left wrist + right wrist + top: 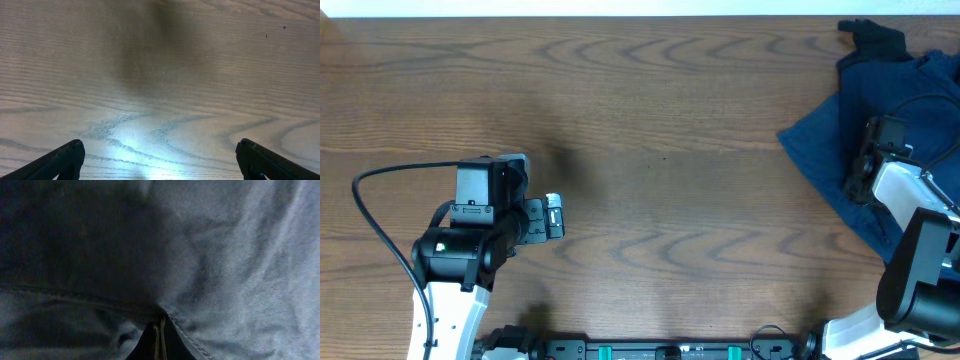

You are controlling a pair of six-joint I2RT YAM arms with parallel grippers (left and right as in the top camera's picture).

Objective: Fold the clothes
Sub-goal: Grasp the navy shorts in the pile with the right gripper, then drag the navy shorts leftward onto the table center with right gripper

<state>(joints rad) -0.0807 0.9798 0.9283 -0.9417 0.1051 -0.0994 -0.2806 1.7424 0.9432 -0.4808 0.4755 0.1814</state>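
The clothes point(880, 110) lie in a wrinkled blue heap at the table's right edge, with a darker navy piece point(873, 38) at the far corner. My right gripper point(865, 165) is down on the heap's middle. In the right wrist view its fingers point(160, 325) are pressed together, with the blue cloth point(230, 255) bunched at their tips along a stitched seam. My left gripper point(552, 215) hovers over bare wood at the left. It is wide open, and only the wood grain shows between its fingers point(60, 162).
The brown wooden table point(670, 130) stretches between the two arms. A black cable point(380, 215) loops beside the left arm. The right arm's white body point(920, 260) stands at the near right corner over the cloth's edge.
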